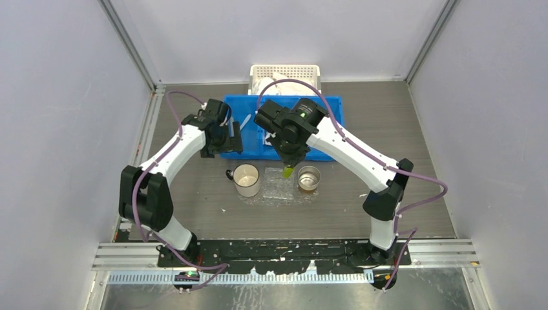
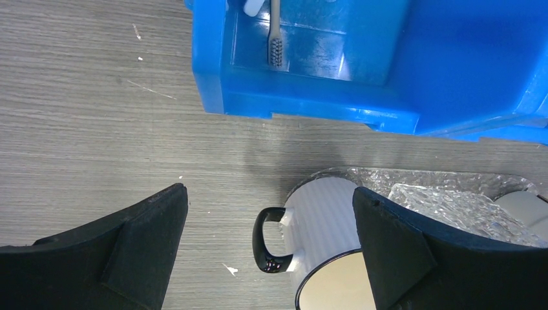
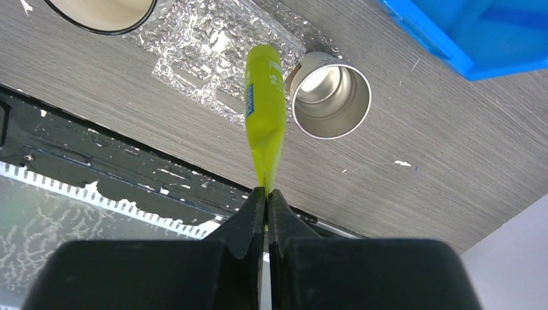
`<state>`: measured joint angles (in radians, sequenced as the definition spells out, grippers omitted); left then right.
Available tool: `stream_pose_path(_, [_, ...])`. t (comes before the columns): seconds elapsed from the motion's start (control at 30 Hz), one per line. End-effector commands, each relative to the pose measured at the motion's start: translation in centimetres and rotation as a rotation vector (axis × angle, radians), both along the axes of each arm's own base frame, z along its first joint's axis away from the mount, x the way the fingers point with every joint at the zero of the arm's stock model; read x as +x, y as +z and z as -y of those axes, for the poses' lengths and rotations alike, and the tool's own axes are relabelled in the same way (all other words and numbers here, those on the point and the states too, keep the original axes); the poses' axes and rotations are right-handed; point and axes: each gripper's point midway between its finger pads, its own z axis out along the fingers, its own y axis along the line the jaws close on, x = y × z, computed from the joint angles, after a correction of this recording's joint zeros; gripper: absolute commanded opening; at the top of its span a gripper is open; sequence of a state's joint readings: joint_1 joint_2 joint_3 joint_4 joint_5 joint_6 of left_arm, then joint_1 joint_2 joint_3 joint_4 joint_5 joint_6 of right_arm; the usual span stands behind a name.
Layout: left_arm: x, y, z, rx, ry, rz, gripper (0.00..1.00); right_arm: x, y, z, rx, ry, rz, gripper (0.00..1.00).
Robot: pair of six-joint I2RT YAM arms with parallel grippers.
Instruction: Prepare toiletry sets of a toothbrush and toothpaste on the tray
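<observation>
Pinching: right gripper (image 3: 266,192) squeezes green toothpaste (image 3: 265,97) by its flat end
Toothpaste tip: near tray (image 3: 194,58) edge
Left gripper (image 2: 270,190): fingers spread, empty

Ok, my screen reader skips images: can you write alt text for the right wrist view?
The right end effector is shut on the flat end of a green toothpaste tube, whose tip shows between a clear tray and a steel cup.
</observation>
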<state>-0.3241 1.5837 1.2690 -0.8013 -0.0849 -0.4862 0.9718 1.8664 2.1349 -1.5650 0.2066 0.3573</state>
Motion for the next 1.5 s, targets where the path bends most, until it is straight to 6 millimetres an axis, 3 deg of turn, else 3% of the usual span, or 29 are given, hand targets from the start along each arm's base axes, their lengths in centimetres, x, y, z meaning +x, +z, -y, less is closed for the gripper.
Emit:
stream_pose_path(0.0, [0.8,1.2,0.0,-0.023,0.003,0.060,1.00,-0.2,0.6,0.0,0.011,0.026,0.004,0.01])
stream_pose_path(0.8, [0.8,0.9,-0.4,-0.003,0.011,0.059,1.00,0.1,-1.9,-1.9,0.020,0.065,-0.028,0.01])
stream_pose_path(1.47, [1.2,1.0,-0.6,-0.006,0.015,0.061,1.00,1.5,-4.4,-0.9,-0.069,0.051,-0.065,0.00])
